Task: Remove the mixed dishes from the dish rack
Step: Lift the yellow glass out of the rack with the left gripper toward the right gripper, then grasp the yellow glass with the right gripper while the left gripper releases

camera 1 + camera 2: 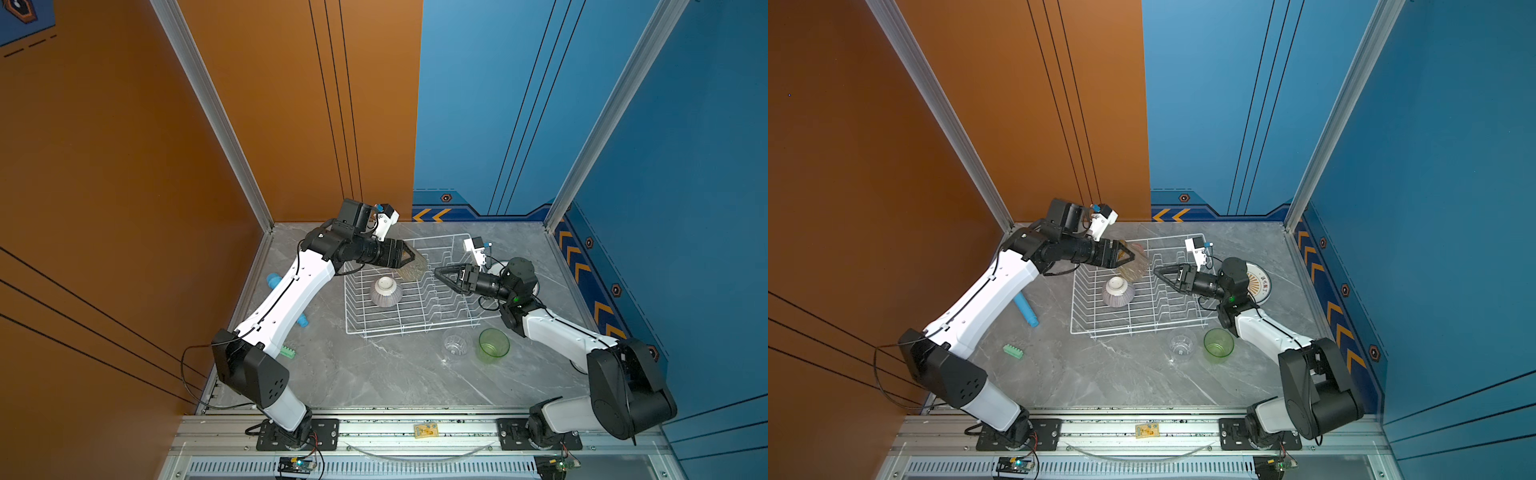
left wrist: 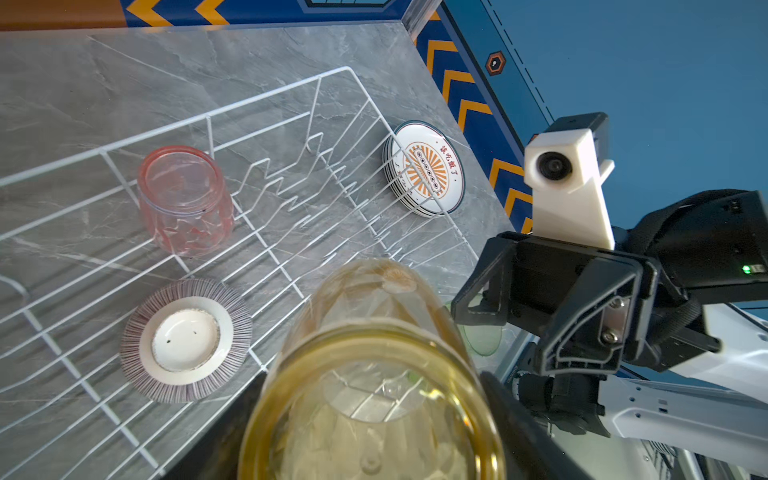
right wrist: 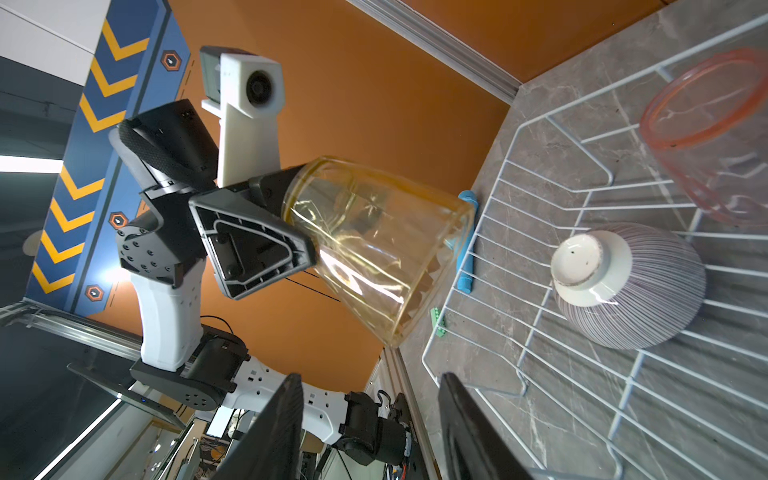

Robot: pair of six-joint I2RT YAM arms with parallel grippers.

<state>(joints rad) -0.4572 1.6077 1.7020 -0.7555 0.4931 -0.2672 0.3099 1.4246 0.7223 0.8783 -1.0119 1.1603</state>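
Left end effector (image 1: 410, 254) clamped on yellow tumbler (image 3: 374, 249), held tilted in the air over the middle of dish rack (image 1: 346, 307). Right end effector (image 1: 439, 274) empty, jaws partly apart, pointed at that tumbler, not touching it. Striped bowl (image 1: 385, 291), upside down, and pink tumbler (image 2: 185, 199) sit in rack. Plate stack (image 2: 428, 170), clear tumbler (image 1: 456, 343) and green tumbler (image 1: 493, 345) stand on bench (image 1: 374, 374) outside rack.

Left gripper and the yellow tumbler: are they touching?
Touching. In the right wrist view the fingers of the left gripper press on two sides of the yellow tumbler, with no gap visible.
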